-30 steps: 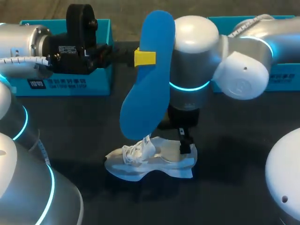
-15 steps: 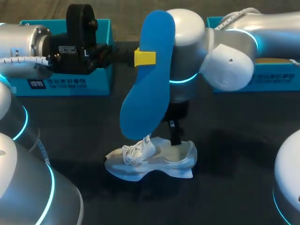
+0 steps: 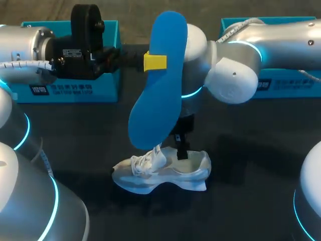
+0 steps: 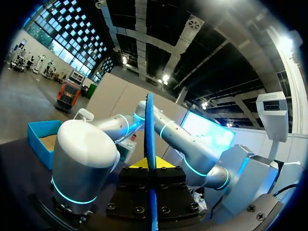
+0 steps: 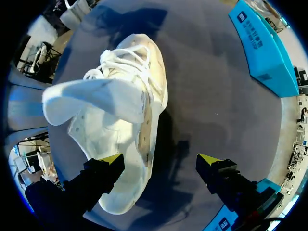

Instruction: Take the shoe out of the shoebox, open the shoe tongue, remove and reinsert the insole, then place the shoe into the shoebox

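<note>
A large blue insole (image 3: 158, 85) hangs upright above the table, with my left gripper (image 3: 155, 62) shut on its upper part. In the left wrist view the insole (image 4: 149, 130) stands edge-on between the yellow tips of the left gripper (image 4: 150, 166). Below it a white shoe (image 3: 165, 173) lies on the dark table, laces toward my left arm. My right gripper (image 3: 181, 149) hangs open just above the shoe's heel end. In the right wrist view the right gripper (image 5: 160, 159) has one finger over the shoe (image 5: 120, 130) and the other over bare table; the tongue (image 5: 94, 96) is lifted.
A teal shoebox (image 3: 75, 88) stands at the back left behind my left arm. A second teal box (image 3: 288, 83) is at the back right, partly hidden by my right arm; a teal box (image 5: 262, 48) also lies ahead of the right gripper.
My right arm has swung left, bringing its open gripper from over the heel toward the tongue. The left arm and the insole have not moved.
</note>
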Robot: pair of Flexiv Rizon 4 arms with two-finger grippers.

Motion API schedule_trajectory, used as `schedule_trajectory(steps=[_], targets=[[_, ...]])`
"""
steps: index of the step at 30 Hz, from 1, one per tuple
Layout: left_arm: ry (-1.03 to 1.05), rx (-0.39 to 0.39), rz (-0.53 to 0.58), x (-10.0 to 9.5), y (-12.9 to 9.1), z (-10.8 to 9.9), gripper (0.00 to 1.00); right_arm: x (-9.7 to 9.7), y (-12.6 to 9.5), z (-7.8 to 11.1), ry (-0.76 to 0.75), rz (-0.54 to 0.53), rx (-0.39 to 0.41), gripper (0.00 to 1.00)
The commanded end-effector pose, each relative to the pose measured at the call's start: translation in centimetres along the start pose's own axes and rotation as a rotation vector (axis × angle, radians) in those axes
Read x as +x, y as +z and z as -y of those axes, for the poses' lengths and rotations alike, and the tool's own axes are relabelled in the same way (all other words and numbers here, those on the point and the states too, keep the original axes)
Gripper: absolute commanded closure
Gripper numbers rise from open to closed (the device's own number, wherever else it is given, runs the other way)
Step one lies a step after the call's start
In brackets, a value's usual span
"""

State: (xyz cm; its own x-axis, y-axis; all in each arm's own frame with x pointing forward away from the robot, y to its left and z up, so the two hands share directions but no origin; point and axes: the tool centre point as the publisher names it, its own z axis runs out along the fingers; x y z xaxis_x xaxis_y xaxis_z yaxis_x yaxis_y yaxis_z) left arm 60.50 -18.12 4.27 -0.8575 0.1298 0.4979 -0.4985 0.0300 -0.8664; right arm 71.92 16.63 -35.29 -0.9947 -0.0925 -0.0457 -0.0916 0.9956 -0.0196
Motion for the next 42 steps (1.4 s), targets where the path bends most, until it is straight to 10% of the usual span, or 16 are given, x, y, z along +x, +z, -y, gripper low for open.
schedule_trajectory(steps=[1,11,15,42], targets=[[0.000,0.002,0.000,0.0,0.0,-0.1,1.00,0.0,1.6,0.0,0.011,-0.004,-0.013,0.00],[0.000,0.002,0.000,0.0,0.0,-0.1,1.00,-0.2,3.7,-0.5,0.037,-0.020,-0.018,0.00],[0.000,0.002,0.000,0.0,0.0,-0.1,1.00,-0.1,3.7,-0.6,0.040,-0.021,-0.017,1.00],[0.000,0.002,0.000,0.0,0.0,-0.1,1.00,2.0,-1.3,1.2,0.187,-0.022,0.024,1.00]])
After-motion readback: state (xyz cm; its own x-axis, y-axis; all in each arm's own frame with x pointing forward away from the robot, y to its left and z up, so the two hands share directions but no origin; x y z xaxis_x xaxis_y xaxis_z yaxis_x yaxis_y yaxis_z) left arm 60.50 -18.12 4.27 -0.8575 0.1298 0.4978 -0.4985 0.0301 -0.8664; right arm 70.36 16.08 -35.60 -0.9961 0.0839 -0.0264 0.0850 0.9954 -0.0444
